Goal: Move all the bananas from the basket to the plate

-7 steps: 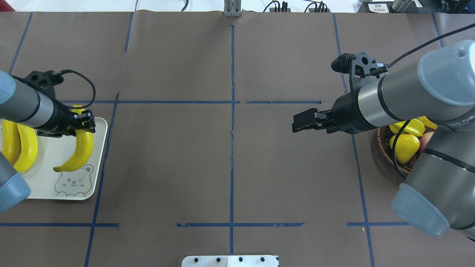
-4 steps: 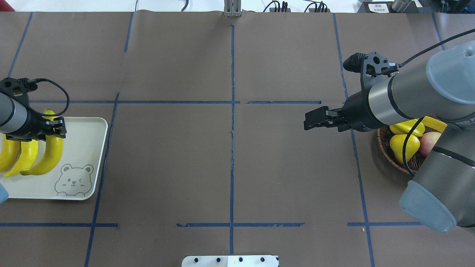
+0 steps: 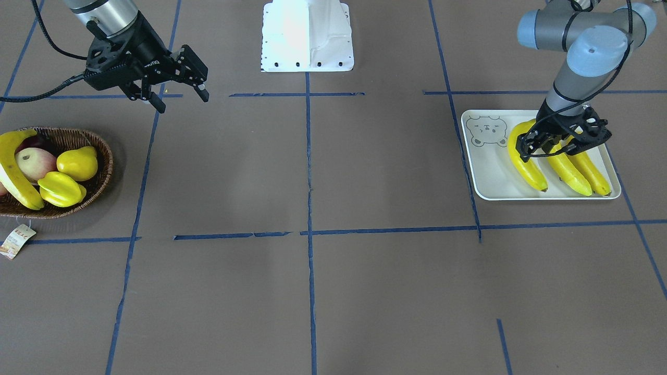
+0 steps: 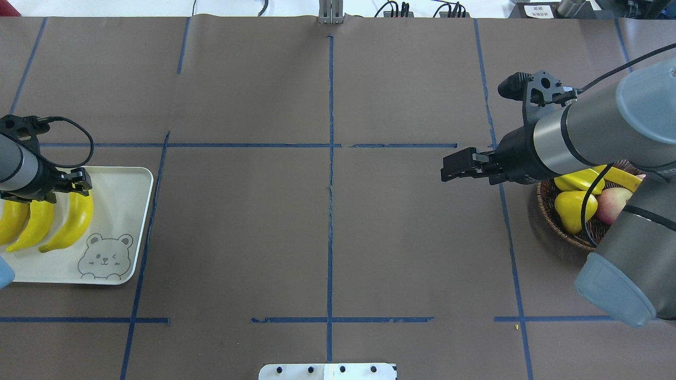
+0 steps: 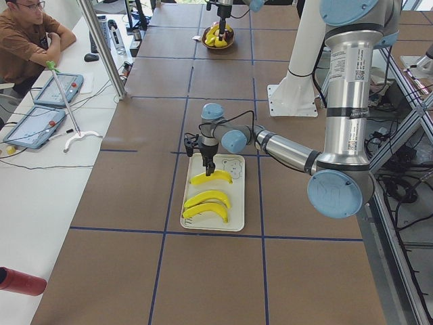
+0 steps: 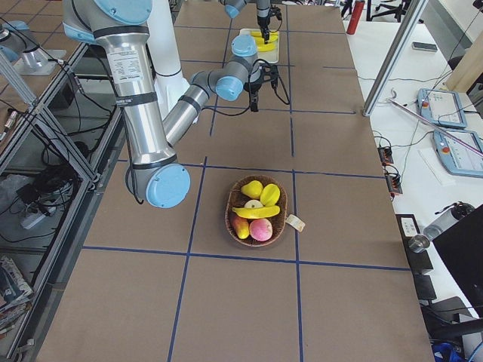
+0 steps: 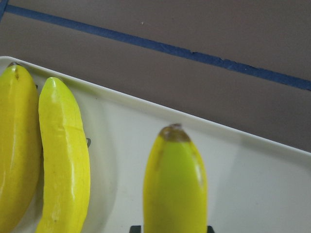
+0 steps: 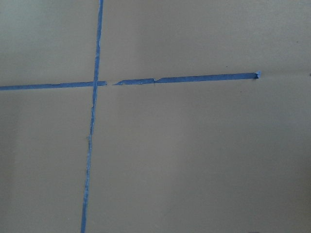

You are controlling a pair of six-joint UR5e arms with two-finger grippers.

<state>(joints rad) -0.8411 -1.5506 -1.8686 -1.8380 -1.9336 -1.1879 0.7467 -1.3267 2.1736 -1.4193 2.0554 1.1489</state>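
Observation:
Three bananas lie side by side on the plate [image 4: 121, 211], a pale tray with a bear print. My left gripper [image 4: 79, 186] is opening around the stem end of the banana [image 4: 71, 221] nearest the bear; the left wrist view shows that banana [image 7: 172, 184] between the fingertips, low over the tray. The other two bananas [image 3: 565, 169] [image 3: 591, 169] rest beside it. One more banana [image 3: 15, 177] lies across the wicker basket [image 3: 101, 151]. My right gripper [image 3: 181, 99] hangs open and holds nothing, over bare table beside the basket [image 4: 544, 211].
The basket also holds a starfruit [image 3: 61, 188], a yellow pear-shaped fruit [image 3: 78, 162] and an apple [image 3: 34, 162]; its paper tag [image 3: 16, 240] lies on the table. The robot's white base [image 3: 306, 34] stands at the table's edge. A person [image 5: 27, 40] sits at a side desk.
My left gripper carried its banana across the plate and lowered it next to the other two. My right arm drew back toward the basket, gripper still open.

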